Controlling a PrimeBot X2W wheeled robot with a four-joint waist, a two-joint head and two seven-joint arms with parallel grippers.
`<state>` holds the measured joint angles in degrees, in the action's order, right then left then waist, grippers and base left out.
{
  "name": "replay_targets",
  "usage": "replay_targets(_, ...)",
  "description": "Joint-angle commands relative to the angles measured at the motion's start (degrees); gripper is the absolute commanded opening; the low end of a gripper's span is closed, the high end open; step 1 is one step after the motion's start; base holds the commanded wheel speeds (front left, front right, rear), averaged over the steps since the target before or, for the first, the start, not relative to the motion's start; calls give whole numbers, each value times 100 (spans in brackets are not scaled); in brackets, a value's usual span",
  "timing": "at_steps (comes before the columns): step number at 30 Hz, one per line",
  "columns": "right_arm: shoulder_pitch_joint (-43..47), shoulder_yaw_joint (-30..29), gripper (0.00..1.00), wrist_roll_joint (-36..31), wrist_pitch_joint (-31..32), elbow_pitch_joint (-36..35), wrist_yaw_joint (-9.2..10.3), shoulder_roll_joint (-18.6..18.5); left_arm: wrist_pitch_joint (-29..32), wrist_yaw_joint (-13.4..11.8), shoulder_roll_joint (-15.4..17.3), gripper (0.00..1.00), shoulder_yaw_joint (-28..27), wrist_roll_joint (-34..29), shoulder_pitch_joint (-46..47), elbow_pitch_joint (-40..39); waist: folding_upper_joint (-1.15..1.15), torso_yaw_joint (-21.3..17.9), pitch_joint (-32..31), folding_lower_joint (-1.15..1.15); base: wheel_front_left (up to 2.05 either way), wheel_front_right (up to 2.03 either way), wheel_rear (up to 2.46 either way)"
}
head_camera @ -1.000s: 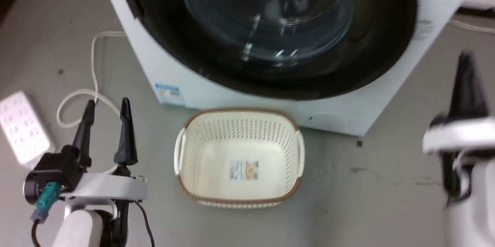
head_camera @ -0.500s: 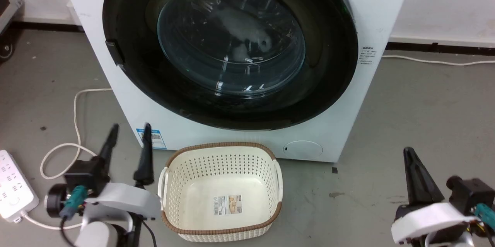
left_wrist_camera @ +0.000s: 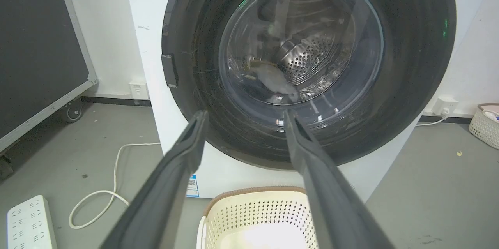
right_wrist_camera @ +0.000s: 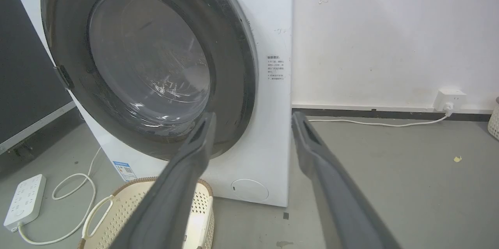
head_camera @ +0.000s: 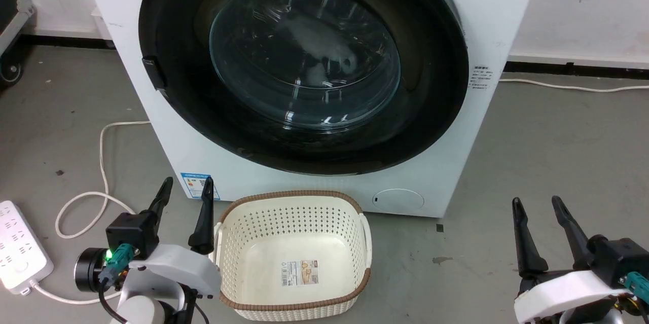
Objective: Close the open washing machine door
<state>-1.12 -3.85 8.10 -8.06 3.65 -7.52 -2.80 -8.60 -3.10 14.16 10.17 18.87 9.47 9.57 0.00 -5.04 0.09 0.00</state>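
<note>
I had my left gripper (head_camera: 187,180) and right gripper (head_camera: 536,200) spread wide and empty, washing machine door (head_camera: 304,70) flush ahead of them.

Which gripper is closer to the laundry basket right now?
Left. The left gripper sits open just beside the left rim of the laundry basket. The right gripper, also open, is well off to the basket's right, clearly apart from it.

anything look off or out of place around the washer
Nothing stands out: the washing machine door sits flush on the washer, the basket stands upright and empty before it, and a power strip lies flat on the floor.
</note>
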Motion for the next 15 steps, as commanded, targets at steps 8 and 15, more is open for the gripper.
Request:
replay_targets(8, 55, 1, 100, 39, 77, 9, 3, -8, 135, -67, -26, 100, 30, 100, -8, 75, 0, 29, -21, 0, 0, 0, 0)
replay_targets(15, 34, -3, 100, 78, 83, 53, 3, -8, 226, -69, -7, 100, 70, 142, 31, 125, 0, 46, 0, 0, 0, 0, 0)
